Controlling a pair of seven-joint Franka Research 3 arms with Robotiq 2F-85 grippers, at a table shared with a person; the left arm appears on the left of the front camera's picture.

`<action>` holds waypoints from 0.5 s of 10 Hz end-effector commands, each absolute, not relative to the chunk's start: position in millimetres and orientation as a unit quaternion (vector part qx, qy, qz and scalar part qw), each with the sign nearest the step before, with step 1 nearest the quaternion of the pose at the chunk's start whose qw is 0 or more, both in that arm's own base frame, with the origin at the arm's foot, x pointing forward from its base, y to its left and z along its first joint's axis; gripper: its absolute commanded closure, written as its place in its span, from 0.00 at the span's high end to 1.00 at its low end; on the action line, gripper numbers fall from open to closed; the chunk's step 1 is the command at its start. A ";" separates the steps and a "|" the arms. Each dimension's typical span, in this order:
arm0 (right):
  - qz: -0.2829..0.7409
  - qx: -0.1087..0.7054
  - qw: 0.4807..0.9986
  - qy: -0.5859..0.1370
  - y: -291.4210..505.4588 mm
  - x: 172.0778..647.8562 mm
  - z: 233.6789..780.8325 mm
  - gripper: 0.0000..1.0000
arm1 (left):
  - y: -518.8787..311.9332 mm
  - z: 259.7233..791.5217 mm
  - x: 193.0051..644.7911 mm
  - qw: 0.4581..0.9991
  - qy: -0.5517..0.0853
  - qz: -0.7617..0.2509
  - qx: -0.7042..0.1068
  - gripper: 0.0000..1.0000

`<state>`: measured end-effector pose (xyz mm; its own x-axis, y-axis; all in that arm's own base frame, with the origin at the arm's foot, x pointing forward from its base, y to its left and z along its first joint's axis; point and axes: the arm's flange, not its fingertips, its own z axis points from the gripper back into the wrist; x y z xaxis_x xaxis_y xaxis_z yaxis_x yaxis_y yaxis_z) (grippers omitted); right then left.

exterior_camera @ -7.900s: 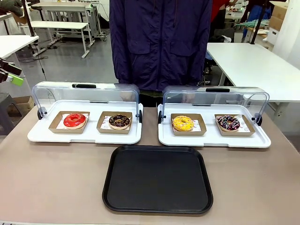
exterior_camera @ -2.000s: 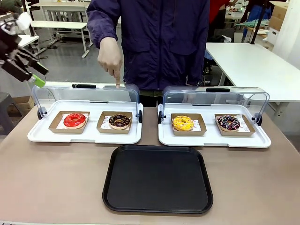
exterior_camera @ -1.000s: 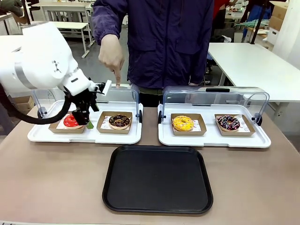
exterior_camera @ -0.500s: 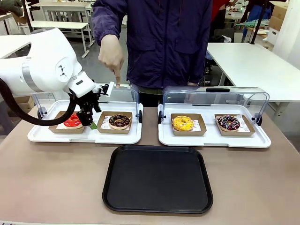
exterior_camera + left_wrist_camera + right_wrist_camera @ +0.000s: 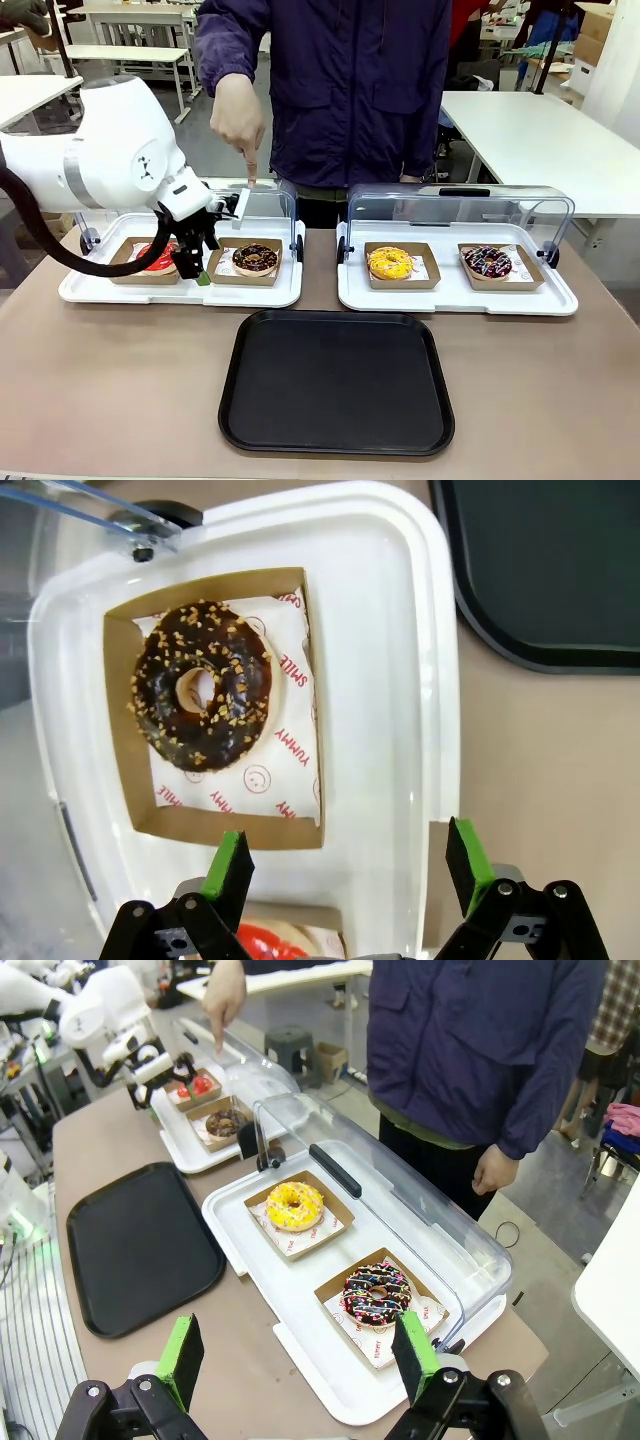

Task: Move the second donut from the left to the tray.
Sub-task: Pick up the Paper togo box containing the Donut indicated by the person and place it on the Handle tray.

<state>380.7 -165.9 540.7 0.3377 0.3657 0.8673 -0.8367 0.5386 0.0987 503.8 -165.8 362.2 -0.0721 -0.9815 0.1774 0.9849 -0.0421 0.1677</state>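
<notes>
Left gripper (image 5: 345,855) jaws spread wide, low over white tray (image 5: 400,630) edge, just short of donut (image 5: 203,698); donut sits in carton (image 5: 225,829), apart from tray (image 5: 335,385); best advance until jaws straddle carton, pinch its wall, spare glaze; right gripper (image 5: 298,1350) jaws open too.

Glossy chocolate donut (image 5: 200,698), brown cardboard tray (image 5: 125,750), matt black plastic tray (image 5: 336,383)

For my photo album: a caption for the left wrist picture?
Open left gripper hovers near a chocolate donut in its cardboard tray.
</notes>
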 end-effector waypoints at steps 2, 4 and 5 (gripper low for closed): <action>0.401 0.275 0.761 -0.429 -166.3 381.9 541.4 1.00 | -171.2 354.4 516.5 0.681 -0.131 -0.720 0.017 1.00; 0.401 0.275 0.761 -0.429 -166.3 381.9 541.4 1.00 | -173.2 346.6 520.0 0.682 -0.134 -0.719 0.019 1.00; 0.401 0.275 0.761 -0.429 -166.3 381.9 541.4 1.00 | -173.7 345.5 520.9 0.685 -0.137 -0.716 0.021 1.00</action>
